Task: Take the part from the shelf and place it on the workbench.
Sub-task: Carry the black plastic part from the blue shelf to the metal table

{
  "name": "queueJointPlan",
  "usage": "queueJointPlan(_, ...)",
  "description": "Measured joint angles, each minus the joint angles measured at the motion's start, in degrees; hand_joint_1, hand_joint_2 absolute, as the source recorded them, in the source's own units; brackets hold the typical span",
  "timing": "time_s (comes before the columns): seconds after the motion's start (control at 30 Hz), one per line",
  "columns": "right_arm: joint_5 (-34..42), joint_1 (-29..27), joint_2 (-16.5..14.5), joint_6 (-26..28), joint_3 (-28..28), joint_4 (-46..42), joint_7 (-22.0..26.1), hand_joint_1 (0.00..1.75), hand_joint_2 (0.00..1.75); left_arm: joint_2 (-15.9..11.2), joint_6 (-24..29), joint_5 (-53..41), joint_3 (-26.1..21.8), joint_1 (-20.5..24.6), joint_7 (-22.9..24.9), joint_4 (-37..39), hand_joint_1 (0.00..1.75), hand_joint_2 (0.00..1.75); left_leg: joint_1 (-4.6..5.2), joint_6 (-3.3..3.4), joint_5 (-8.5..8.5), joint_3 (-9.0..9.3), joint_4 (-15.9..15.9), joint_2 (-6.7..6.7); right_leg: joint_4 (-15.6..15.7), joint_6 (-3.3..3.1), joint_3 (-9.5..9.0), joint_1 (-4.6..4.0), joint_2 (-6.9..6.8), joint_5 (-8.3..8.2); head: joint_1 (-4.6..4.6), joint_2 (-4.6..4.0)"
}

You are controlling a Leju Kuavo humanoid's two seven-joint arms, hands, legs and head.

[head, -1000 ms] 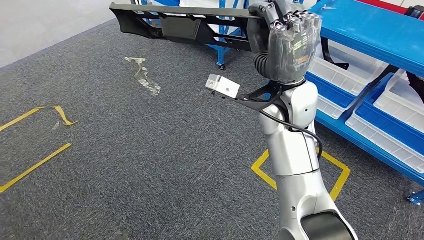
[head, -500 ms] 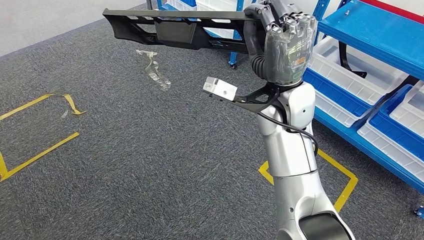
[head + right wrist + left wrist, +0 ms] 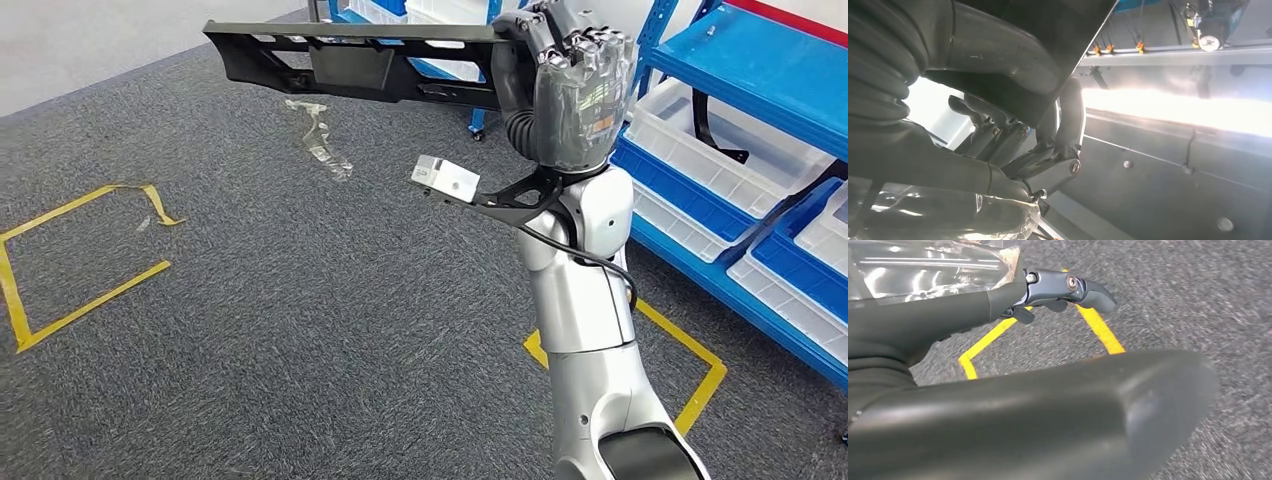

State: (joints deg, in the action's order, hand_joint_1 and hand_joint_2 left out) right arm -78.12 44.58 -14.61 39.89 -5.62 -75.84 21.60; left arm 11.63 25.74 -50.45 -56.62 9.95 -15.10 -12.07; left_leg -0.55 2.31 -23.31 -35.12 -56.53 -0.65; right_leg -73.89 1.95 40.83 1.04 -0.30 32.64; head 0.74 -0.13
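Observation:
My right hand [image 3: 575, 90] is raised at the top of the head view and grips one end of a long black plastic part [image 3: 350, 60]. The part reaches out level to the left, above the grey carpet. In the right wrist view the dark fingers [image 3: 1013, 145] wrap around the part's black edge [image 3: 1048, 45], with a bright metal ceiling behind. My left hand [image 3: 938, 325] hangs above the carpet. Its thumb [image 3: 1058, 420] and fingers [image 3: 1073, 287] are apart and hold nothing.
A blue shelf [image 3: 760, 60] with white bins [image 3: 700, 130] stands at the right. Another blue rack's leg [image 3: 480, 118] is behind the part. Yellow tape squares mark the carpet at left [image 3: 80, 250] and beside my arm [image 3: 690, 350]. A clear tape scrap [image 3: 320, 135] lies on the floor.
The carpet and shelf have shifted to the right, so the camera has turned left, away from the shelf. My right hand keeps the part in the same grip and height.

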Motion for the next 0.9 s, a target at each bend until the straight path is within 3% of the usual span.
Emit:
queueJointPlan(0.03, -0.04, -0.02, 0.09, 0.00, 0.16, 0.12, 0.10, 1.75, 1.75, 0.01, -0.13, -0.08, 0.00, -0.04, -0.01, 0.00, 0.00, 0.00, -0.10, -0.18, 0.02, -0.01, -0.05, -0.46, 1.15, 0.53, -0.47, 0.23, 0.02, -0.80, -0.01, 0.00)
queueJointPlan(0.1, 0.12, 0.09, 0.31, 0.00, 0.53, 0.26, 0.52, 1.75, 1.75, 0.08, -0.40, -0.52, 0.05, -0.01, 0.06, 0.00, 0.00, 0.00, -0.42, -0.91, -0.06, -0.13, -0.44, -1.48, 8.60, 1.91, -4.03, 0.94, 0.65, -3.76, -0.03, 0.00)
queueJointPlan(0.13, 0.35, 0.17, 0.43, 0.00, 0.74, 0.30, 0.82, 1.75, 1.75, 0.12, -0.50, -0.78, 0.10, 0.05, 0.11, 0.00, 0.00, 0.00, -0.50, -1.41, -0.19, -0.32, -0.81, -1.98, 12.11, 2.27, -5.81, 1.14, 1.16, -4.94, -0.10, 0.00)
queueJointPlan(0.2, 0.80, 0.31, 0.67, 0.00, 1.23, 0.40, 1.32, 1.75, 1.75, 0.21, -0.50, -1.14, 0.19, 0.09, 0.34, 0.00, 0.00, 0.00, -0.59, -2.28, -0.28, -0.77, -1.28, -2.63, 15.11, 2.08, -7.35, 1.07, 1.83, -5.85, -0.15, 0.00)
queueJointPlan(0.27, 0.73, 0.33, 0.78, 0.00, 1.55, 0.50, 1.51, 1.75, 1.75, 0.32, -0.46, -1.49, 0.26, 0.05, 0.61, 0.00, 0.00, 0.00, -0.73, -2.37, -0.15, -0.99, -1.25, -2.76, 14.97, 1.49, -7.20, 0.94, 1.69, -6.09, -0.07, 0.00)
queueJointPlan(0.4, 0.12, 0.21, 1.06, 0.00, 1.73, 0.58, 0.85, 1.75, 1.75, 0.48, -0.50, -2.22, 0.72, 0.12, 0.81, 0.00, 0.00, 0.00, -0.87, -1.15, 0.12, -0.84, -1.02, -2.54, 15.01, 1.17, -7.10, 0.94, 1.87, -6.29, 0.26, 0.00)
queueJointPlan(0.77, -1.14, -0.06, 1.96, 0.00, 1.59, 0.75, -1.90, 1.75, 1.75, 0.53, -0.35, -2.52, 1.78, 0.85, 1.02, 0.00, 0.00, 0.00, -0.53, -0.95, 0.22, -0.61, -0.29, -2.17, 15.33, 1.26, -6.99, 0.79, 1.85, -6.17, 0.55, 0.00)
queueJointPlan(0.83, -1.15, 0.00, 2.08, 0.00, 1.48, 0.78, -2.02, 1.75, 1.75, 0.61, -0.19, -2.47, 1.80, 0.98, 1.01, 0.00, 0.00, 0.00, -0.71, -1.14, 0.78, 0.34, 1.18, -1.96, 12.47, 1.07, -5.70, 0.56, 1.40, -4.56, 0.44, 0.00)
queueJointPlan(0.9, -1.34, 0.01, 2.26, 0.00, 1.42, 0.91, -2.25, 1.75, 1.75, 0.65, -0.10, -2.45, 1.80, 1.01, 1.01, 0.00, 0.00, 0.00, -0.82, -1.14, 0.98, 0.59, 1.63, -2.07, 5.45, 0.77, -2.37, 0.49, 1.08, -1.53, 0.32, 0.00)
